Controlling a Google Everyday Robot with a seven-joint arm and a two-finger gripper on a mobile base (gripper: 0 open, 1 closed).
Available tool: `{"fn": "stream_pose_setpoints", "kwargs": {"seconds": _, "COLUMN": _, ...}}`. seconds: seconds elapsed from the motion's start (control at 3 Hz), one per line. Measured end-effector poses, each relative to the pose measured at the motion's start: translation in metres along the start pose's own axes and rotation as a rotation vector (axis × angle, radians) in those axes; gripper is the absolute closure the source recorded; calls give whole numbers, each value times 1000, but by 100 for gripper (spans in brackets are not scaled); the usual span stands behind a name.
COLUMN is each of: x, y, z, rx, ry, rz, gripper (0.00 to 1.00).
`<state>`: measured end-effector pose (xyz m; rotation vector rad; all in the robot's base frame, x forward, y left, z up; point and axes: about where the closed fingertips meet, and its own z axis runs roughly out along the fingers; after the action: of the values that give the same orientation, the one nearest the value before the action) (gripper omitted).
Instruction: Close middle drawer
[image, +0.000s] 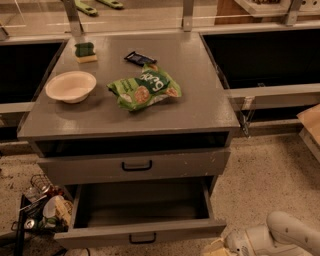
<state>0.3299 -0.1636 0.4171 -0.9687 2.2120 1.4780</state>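
The middle drawer (142, 231) is pulled far out at the bottom of the grey cabinet. Its low front panel has a small black handle (142, 239), and its deep inside looks empty. Above it is a taller grey drawer front (135, 167) with a larger black handle, pushed in. My gripper (222, 246) is at the frame's bottom edge, just in front of the open drawer's front right corner and close to the floor. Its white arm (287, 235) reaches in from the lower right.
On the cabinet top (200, 110) lie a white bowl (71, 86), a green chip bag (145, 89), a dark snack bar (140, 58) and a green sponge (85, 51). A wire basket of clutter (37, 207) sits on the floor left of the drawer. Dark counters flank both sides.
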Motion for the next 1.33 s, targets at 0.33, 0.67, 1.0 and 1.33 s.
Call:
{"fn": "stream_pose_setpoints", "kwargs": {"seconds": 0.33, "x": -7, "y": -8, "z": 1, "rx": 11, "ry": -38, "rz": -4, "gripper": 100}}
{"fn": "stream_pose_setpoints", "kwargs": {"seconds": 0.67, "x": -16, "y": -14, "z": 6, "rx": 15, "ry": -67, "rz": -12, "gripper": 100}}
{"fn": "stream_pose_setpoints", "kwargs": {"seconds": 1.0, "x": -23, "y": -18, "z": 12, "rx": 13, "ry": -77, "rz": -11, "gripper": 100}}
{"fn": "stream_pose_setpoints", "kwargs": {"seconds": 1.33, "x": -37, "y": -26, "z": 21, "rx": 22, "ry": -56, "rz": -6, "gripper": 100}}
